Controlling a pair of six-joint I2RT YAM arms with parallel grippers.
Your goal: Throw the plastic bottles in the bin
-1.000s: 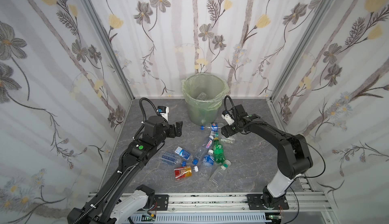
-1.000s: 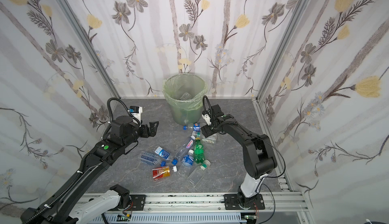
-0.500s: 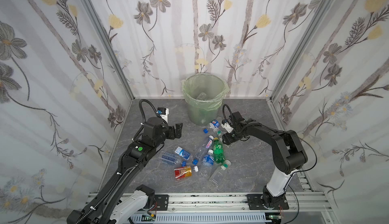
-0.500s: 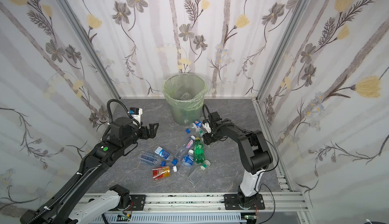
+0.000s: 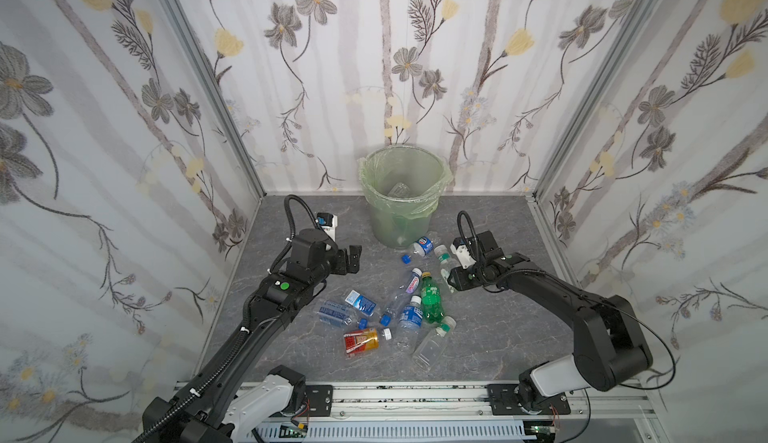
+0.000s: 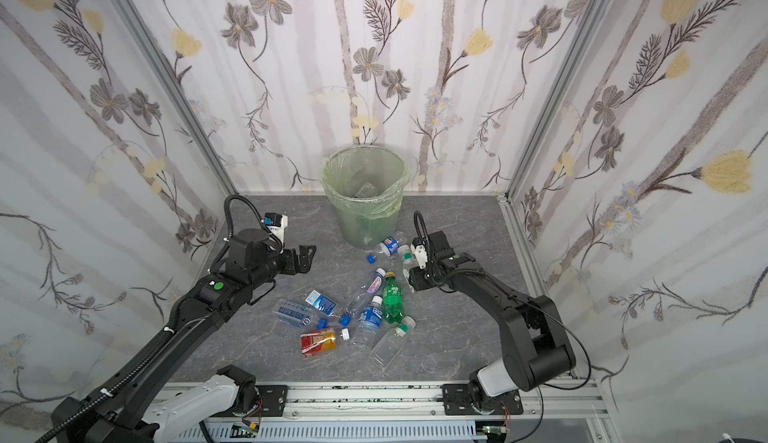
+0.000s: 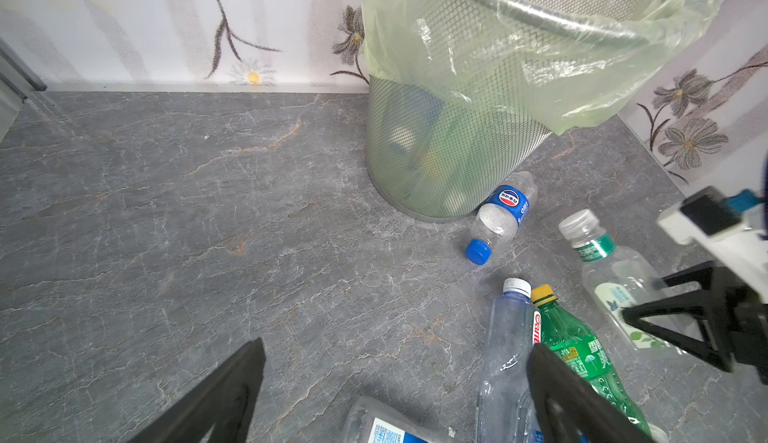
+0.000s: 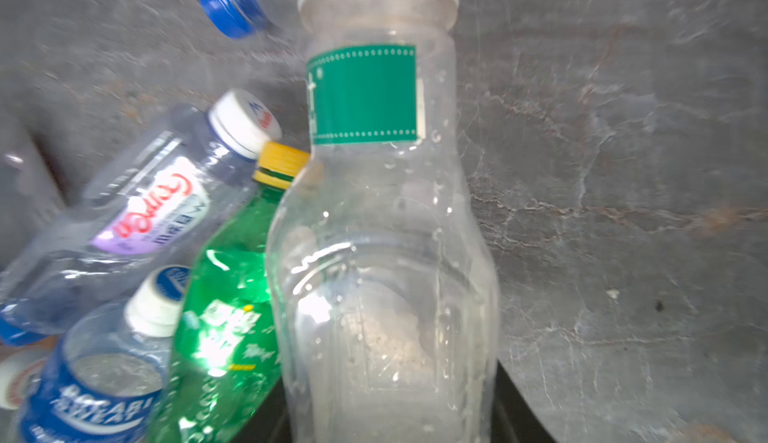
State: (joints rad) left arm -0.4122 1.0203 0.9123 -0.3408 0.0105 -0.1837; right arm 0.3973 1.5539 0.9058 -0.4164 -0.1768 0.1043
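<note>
The bin (image 5: 399,220) (image 6: 365,222) (image 7: 436,150), mesh-walled with a green liner, stands at the back wall with bottles inside. My right gripper (image 5: 451,281) (image 6: 411,282) (image 8: 390,414) is shut on the lower body of a clear plastic bottle (image 5: 444,257) (image 6: 408,258) (image 8: 382,233) with a green neck band, low over the floor. Beside it lie a green yellow-capped bottle (image 5: 430,301) (image 7: 577,349) (image 8: 224,316) and several more plastic bottles (image 5: 405,320). My left gripper (image 5: 351,258) (image 6: 305,256) (image 7: 397,351) hangs open and empty, left of the pile.
A blue-labelled bottle (image 5: 424,246) (image 7: 503,212) leans against the bin's base, with its blue cap (image 5: 405,259) on. An orange-red labelled bottle (image 5: 360,341) and a label-less one (image 5: 432,343) lie toward the front rail. Walls enclose three sides.
My right gripper slid back along the green-banded bottle toward its base and closed on it. The left arm has barely moved.
</note>
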